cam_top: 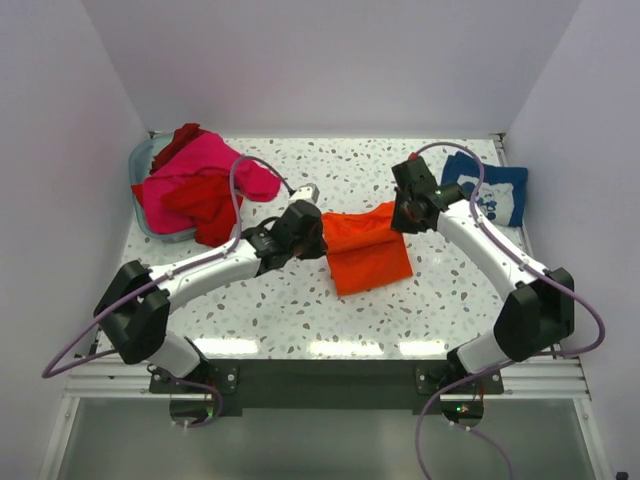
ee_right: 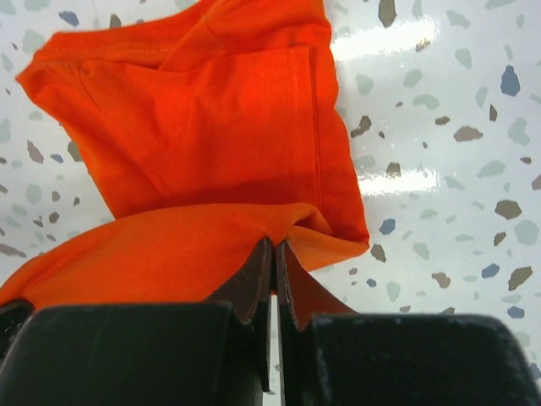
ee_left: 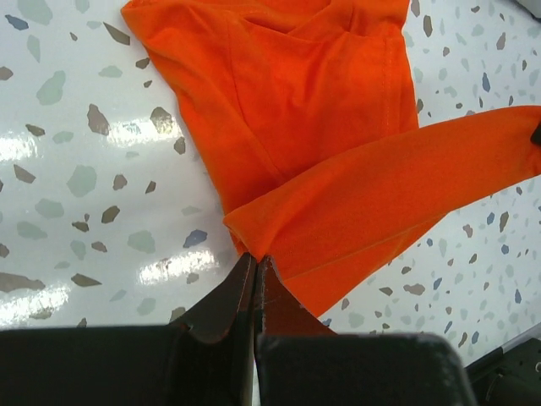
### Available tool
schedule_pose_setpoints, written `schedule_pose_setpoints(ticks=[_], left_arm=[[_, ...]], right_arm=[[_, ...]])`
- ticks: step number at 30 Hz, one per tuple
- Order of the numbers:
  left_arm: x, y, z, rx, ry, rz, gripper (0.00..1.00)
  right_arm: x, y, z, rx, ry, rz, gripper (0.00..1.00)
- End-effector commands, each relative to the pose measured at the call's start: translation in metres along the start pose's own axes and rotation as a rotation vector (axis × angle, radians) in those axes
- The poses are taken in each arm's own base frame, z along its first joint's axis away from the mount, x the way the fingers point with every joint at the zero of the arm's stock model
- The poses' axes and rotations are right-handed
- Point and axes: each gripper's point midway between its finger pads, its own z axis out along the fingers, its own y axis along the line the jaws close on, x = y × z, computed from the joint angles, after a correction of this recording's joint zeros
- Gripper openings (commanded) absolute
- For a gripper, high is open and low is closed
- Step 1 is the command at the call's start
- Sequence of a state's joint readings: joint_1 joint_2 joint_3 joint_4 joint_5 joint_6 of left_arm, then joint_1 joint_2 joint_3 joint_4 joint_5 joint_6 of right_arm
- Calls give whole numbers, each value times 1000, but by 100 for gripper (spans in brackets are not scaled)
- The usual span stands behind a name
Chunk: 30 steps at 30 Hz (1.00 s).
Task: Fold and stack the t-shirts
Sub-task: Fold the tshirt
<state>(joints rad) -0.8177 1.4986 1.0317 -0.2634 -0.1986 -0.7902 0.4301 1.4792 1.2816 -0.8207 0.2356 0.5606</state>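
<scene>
The bright orange t-shirt (cam_top: pixel 366 252) lies partly folded at the table's middle. My left gripper (cam_top: pixel 318 232) is shut on its left near corner (ee_left: pixel 254 245). My right gripper (cam_top: pixel 400 216) is shut on its right near corner (ee_right: pixel 292 233). Both hold the near edge lifted over the rest of the shirt (ee_left: pixel 279 93), which lies flat on the table (ee_right: pixel 194 127). A hot pink t-shirt (cam_top: pixel 205 165) and red t-shirts (cam_top: pixel 205 205) are heaped at the far left. A navy blue t-shirt with white print (cam_top: pixel 490 190) lies folded at the far right.
The pink and red shirts spill out of a grey-blue bin (cam_top: pixel 148 158) at the far left corner. White walls close the table on three sides. The speckled tabletop (cam_top: pixel 290 310) shows bare in front of the orange shirt.
</scene>
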Motion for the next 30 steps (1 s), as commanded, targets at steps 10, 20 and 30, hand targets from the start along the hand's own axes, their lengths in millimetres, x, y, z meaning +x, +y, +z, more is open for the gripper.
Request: schedule_pose_setpoints(ticks=[10, 20, 30], left_arm=[[-86, 13, 73, 12, -56, -56, 0], [-136, 37, 113, -109, -104, -88, 92], [-97, 39, 76, -13, -63, -102, 100]], right_arm=[[-83, 15, 65, -27, -40, 55, 0], [-142, 45, 102, -155, -74, 103, 66], [-115, 16, 76, -354, -65, 82, 96]])
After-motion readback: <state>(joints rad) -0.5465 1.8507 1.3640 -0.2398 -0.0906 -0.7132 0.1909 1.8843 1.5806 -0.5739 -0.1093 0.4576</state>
